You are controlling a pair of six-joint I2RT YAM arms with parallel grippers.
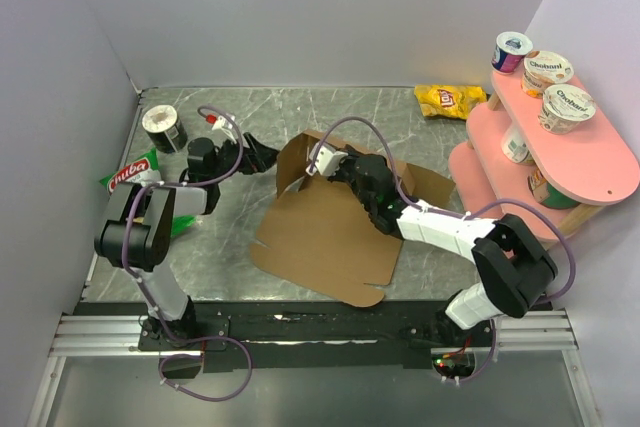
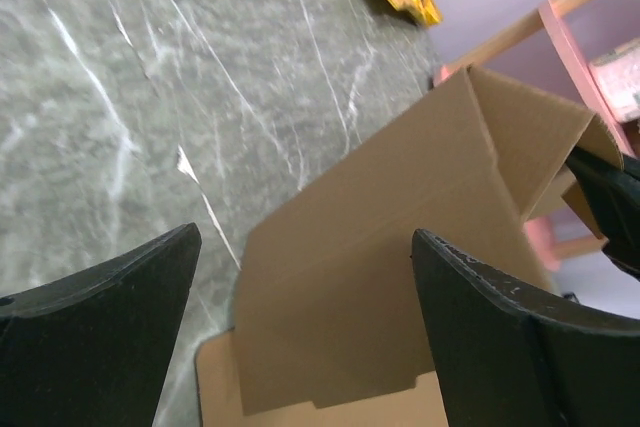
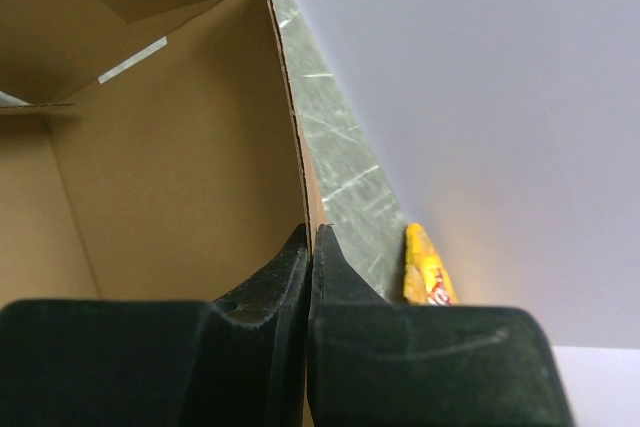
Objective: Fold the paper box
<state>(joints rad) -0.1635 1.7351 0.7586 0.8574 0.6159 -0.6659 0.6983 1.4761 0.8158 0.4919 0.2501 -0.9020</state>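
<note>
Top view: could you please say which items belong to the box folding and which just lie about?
Job: brown cardboard box sheet; right gripper pinching it; open left gripper.
Idle: yellow crisp packet; green snack packet; pink shelf with yoghurt pots.

You can read "Chobani" on the lid of the middle yogurt cup and the front yogurt cup (image 1: 568, 105), both on the pink shelf (image 1: 600, 162) at two o'clock. The green snack packet (image 1: 132, 173) at nine o'clock seems to read "Chuba". The yellow chip bag (image 1: 450, 100) at one o'clock bears a Lay's logo.
</note>
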